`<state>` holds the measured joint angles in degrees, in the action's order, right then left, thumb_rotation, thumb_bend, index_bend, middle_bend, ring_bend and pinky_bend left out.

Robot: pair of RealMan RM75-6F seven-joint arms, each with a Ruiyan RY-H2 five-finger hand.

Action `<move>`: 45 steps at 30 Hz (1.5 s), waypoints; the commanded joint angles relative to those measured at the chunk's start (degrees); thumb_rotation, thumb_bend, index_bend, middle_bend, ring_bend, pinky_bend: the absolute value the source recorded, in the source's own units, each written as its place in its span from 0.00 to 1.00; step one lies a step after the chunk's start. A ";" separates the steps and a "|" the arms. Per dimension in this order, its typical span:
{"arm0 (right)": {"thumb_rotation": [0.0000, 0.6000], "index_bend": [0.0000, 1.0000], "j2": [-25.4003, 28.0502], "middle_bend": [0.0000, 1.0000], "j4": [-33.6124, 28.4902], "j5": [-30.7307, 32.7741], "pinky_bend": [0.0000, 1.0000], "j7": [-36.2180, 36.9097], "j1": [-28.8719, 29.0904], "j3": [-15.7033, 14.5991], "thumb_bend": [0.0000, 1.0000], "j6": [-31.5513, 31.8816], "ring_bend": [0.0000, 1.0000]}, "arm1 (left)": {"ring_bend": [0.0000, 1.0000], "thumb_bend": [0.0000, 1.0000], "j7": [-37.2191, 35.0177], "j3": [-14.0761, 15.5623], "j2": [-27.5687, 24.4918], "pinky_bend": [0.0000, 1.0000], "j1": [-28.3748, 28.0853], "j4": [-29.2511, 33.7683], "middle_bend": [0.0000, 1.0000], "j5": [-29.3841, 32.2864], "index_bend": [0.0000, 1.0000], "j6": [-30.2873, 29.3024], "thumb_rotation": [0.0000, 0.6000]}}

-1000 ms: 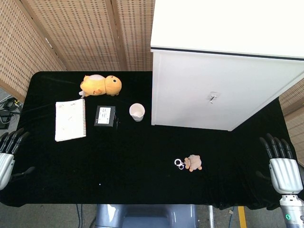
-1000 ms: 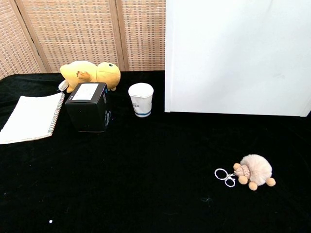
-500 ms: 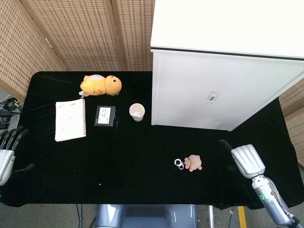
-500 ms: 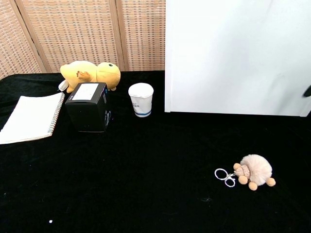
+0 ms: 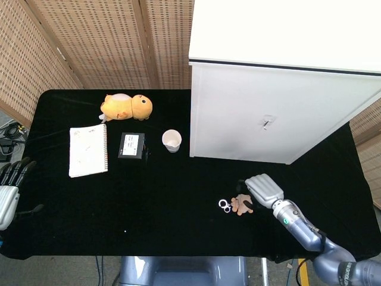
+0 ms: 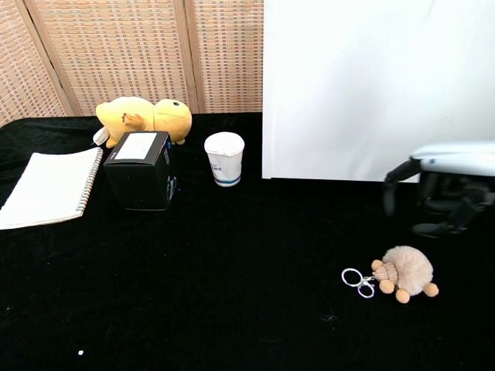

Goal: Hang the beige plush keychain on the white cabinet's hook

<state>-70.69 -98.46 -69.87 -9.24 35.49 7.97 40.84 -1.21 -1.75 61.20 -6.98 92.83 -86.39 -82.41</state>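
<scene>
The beige plush keychain lies on the black table, its white ring pointing left. My right hand hovers just above and behind the plush, palm down, fingers hanging apart and holding nothing. The white cabinet stands behind it; its small hook shows on the front face in the head view. My left hand rests off the table's left edge, fingers apart and empty.
A white cup, a black box, a spiral notebook and a yellow plush toy occupy the back left of the table.
My right hand has swung in from the table's right edge to just above the beige plush keychain. The left hand has barely shifted.
</scene>
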 commanded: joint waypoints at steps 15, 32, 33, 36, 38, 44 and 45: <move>1.00 0.46 -17.60 0.96 8.57 23.19 1.00 -20.29 12.52 -3.63 0.49 3.03 1.00 | 0.00 0.00 0.79 -0.29 0.25 0.00 -0.38 -0.14 0.00 1.12 0.00 0.79 1.00; 1.00 0.53 -22.61 0.97 14.16 23.22 1.00 -19.73 13.29 -5.08 0.46 5.07 1.00 | 0.00 0.00 0.88 -0.52 0.35 0.00 -0.66 -0.29 0.00 1.94 0.00 1.35 1.00; 1.00 0.53 -22.81 0.97 14.49 23.10 1.00 -19.83 13.27 -5.26 0.46 5.15 1.00 | 0.00 0.00 0.86 -0.52 0.35 0.00 -0.65 -0.31 0.00 1.95 0.00 1.34 1.00; 1.00 0.53 -23.22 0.97 15.20 23.14 1.00 -19.73 13.22 -5.60 0.48 4.93 1.00 | 0.00 0.00 0.71 -0.55 0.29 0.00 -0.66 -0.29 0.00 2.02 0.00 1.36 1.00; 1.00 0.54 -23.33 0.97 15.43 23.00 1.00 -19.71 13.19 -5.74 0.49 4.92 1.00 | 0.00 0.00 0.62 -0.56 0.24 0.00 -0.67 -0.27 0.00 2.01 0.00 1.36 1.00; 1.00 0.55 -23.55 0.97 15.72 22.38 1.00 -19.40 13.08 -6.10 0.53 4.77 1.00 | 0.00 0.00 0.38 -0.54 0.11 0.00 -0.67 -0.19 0.00 1.92 0.00 1.31 1.00; 1.00 0.55 -23.60 0.97 15.84 22.22 1.00 -19.34 13.04 -6.16 0.53 4.78 1.00 | 0.00 0.00 0.38 -0.54 0.10 0.00 -0.67 -0.17 0.00 1.91 0.00 1.29 1.00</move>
<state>-94.26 -82.67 -47.59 -28.63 48.56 1.85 45.61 -0.83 -2.30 61.31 -7.65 92.66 -84.49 -81.13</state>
